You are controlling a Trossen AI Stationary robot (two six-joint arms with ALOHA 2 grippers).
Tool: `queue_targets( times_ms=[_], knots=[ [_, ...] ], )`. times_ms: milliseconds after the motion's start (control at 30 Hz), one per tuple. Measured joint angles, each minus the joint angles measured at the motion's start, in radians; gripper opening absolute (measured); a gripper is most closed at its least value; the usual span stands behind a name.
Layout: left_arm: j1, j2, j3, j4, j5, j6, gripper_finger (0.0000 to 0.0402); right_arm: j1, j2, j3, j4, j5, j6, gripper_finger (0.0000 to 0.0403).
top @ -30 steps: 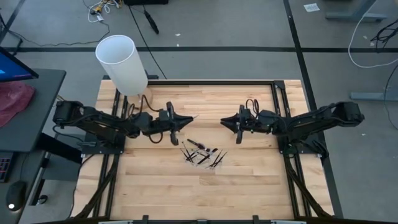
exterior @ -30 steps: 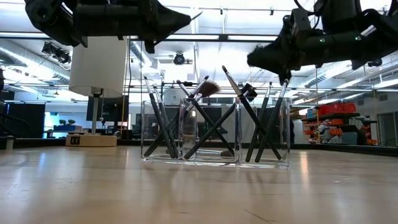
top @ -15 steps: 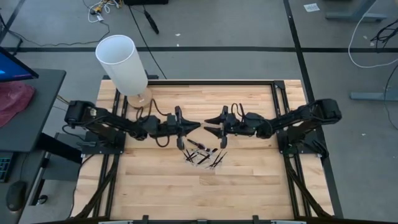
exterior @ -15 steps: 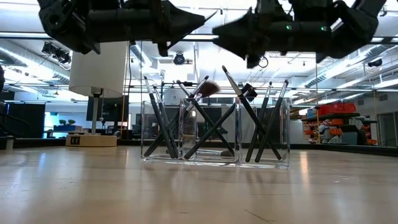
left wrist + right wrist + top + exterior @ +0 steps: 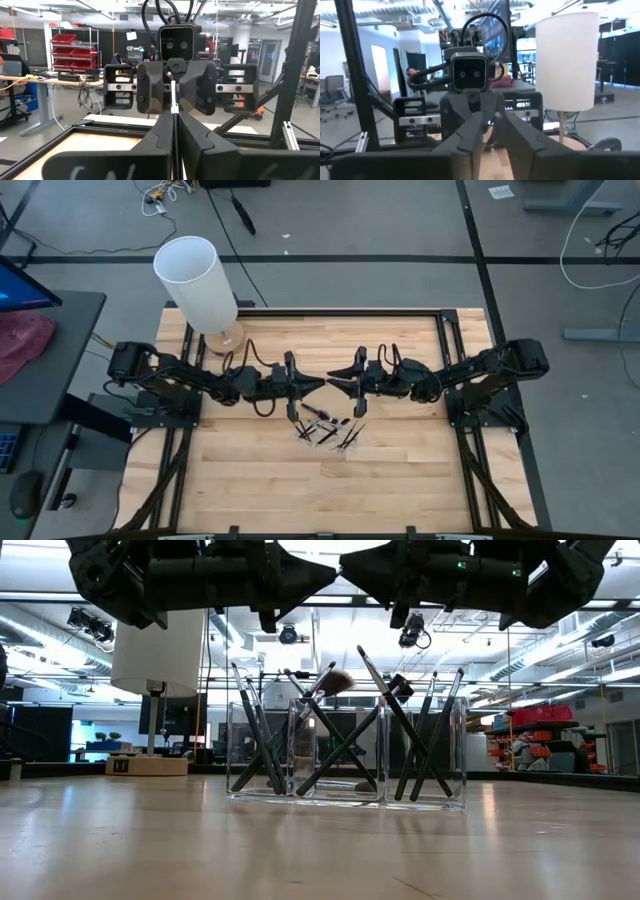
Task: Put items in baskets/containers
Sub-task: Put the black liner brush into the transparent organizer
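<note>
Both grippers hover nose to nose above the table's middle. My left gripper [image 5: 316, 384] [image 5: 173, 119] is shut on one thin black brush [image 5: 173, 97], which sticks out level toward my right gripper [image 5: 333, 383] [image 5: 490, 119]. The right gripper's fingers are slightly apart, one on each side of the brush's free end; I cannot tell whether they touch it. Below, toward the near edge, the clear holder [image 5: 328, 431] [image 5: 345, 775] stands on the wood. Several black brushes [image 5: 330, 735] lean crossed inside it. My left gripper pinches the thin brush between its two fingers, and the shaft [image 5: 173, 131] runs along the fingers and out past their tips. The fingers come level from the table's left. The brush is lifted clear and lies level, pointing at the right gripper.
A tall white cylinder [image 5: 196, 280] [image 5: 155, 650] on a round wooden base stands at the far left corner. A dark frame rail [image 5: 300, 309] runs along the table's far edge and sides. Bare wood [image 5: 330, 490] lies between the holder and the near edge.
Both arms have reached inward. The left gripper has carried its brush toward the table's right, and the right gripper has moved toward the table's left until the two nearly meet over the holder. The brushes in the holder have stayed put.
</note>
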Motion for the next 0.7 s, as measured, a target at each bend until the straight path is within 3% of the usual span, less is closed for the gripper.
queue_targets(
  times_ms=[233, 333, 500, 700],
  knots=[
    [0.000, 0.000, -0.001, 0.000, -0.001, 0.000, 0.0015, 0.000, 0.000, 0.000, -0.009, -0.020, 0.000, 0.0019],
    [0.000, 0.000, -0.001, 0.001, -0.002, -0.010, 0.0024, 0.000, 0.000, 0.000, -0.010, -0.022, 0.000, 0.0010],
    [0.003, -0.001, 0.000, -0.023, -0.004, -0.025, 0.0074, -0.001, -0.031, 0.000, -0.093, -0.008, -0.010, 0.0009],
    [0.003, -0.001, -0.001, -0.103, -0.009, -0.027, 0.0141, -0.001, -0.218, -0.001, -0.413, 0.047, -0.019, 0.0005]
  ],
)
